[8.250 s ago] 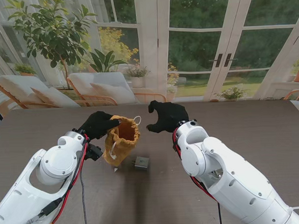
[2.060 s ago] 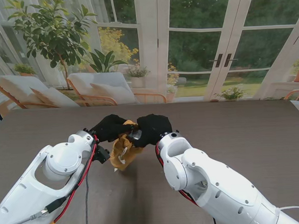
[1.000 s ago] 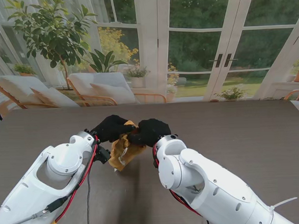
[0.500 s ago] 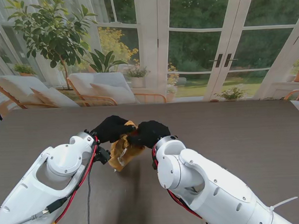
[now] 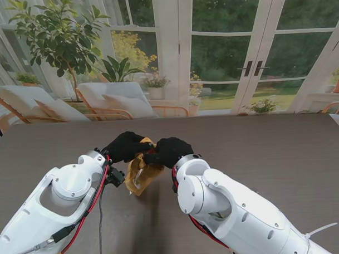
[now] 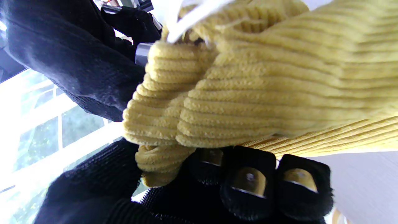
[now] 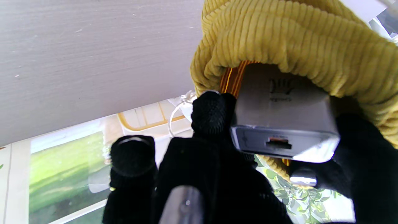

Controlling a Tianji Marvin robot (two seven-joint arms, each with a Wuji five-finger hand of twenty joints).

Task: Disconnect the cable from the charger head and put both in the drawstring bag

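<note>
Stand view: both black-gloved hands meet over the dark wood-grain table (image 5: 270,140), roughly centre-left, with the yellow corduroy drawstring bag (image 5: 139,174) between and beneath them. Bag is lifted; its lower end hangs toward me, and whether it touches the table cannot be told.

Left hand (image 5: 125,145): fingers closed on the bag's rim on the left side. Left wrist view shows the gathered corduroy folds (image 6: 248,93) bunched against the fingertips (image 6: 252,180), which press into the fabric from underneath. A white drawstring (image 6: 192,15) crosses the fabric at the edge of that view, blurred.

Right hand (image 5: 169,150): clamped on the charger head (image 7: 284,121), a silver-grey block. Thumb on one side of it, a finger (image 7: 211,115) on the opposite side. The block sits at the bag's mouth, its far part already under the corduroy rim (image 7: 295,40), striped orange lining (image 7: 231,77) visible beside it. The face toward the wrist camera carries a port (image 7: 278,143) with nothing plugged in. Remaining right fingers are curled nearer the camera, not touching the block.

Charger head is not visible in the stand view, hidden by the hands.

Cable: a thin white loop (image 7: 178,109) shows past the bag's rim in the right wrist view; cannot tell whether cable or drawstring
</note>
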